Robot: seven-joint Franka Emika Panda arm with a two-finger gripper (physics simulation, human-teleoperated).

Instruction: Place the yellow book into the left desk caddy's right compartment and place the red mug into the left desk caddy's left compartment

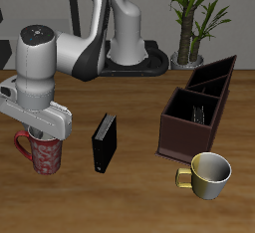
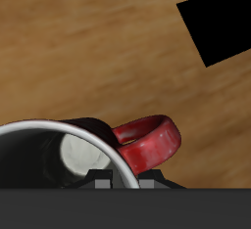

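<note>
Red mug point(image 1: 46, 154) upright, pale-speckled, loop handle, gripper point(image 1: 38, 133) apparently clamped on its rim

Upright speckled red mug point(image 1: 46, 154) near table's front edge, well apart from brown right desk caddy point(image 1: 196, 108)

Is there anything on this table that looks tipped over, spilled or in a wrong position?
Nothing stands out. The red speckled mug, the thick black book and the shiny yellowish-cream mug all stand upright, and the dark brown caddy sits flat.

Red speckled mug point(image 1: 45, 154), black book point(image 1: 104, 143)
</note>
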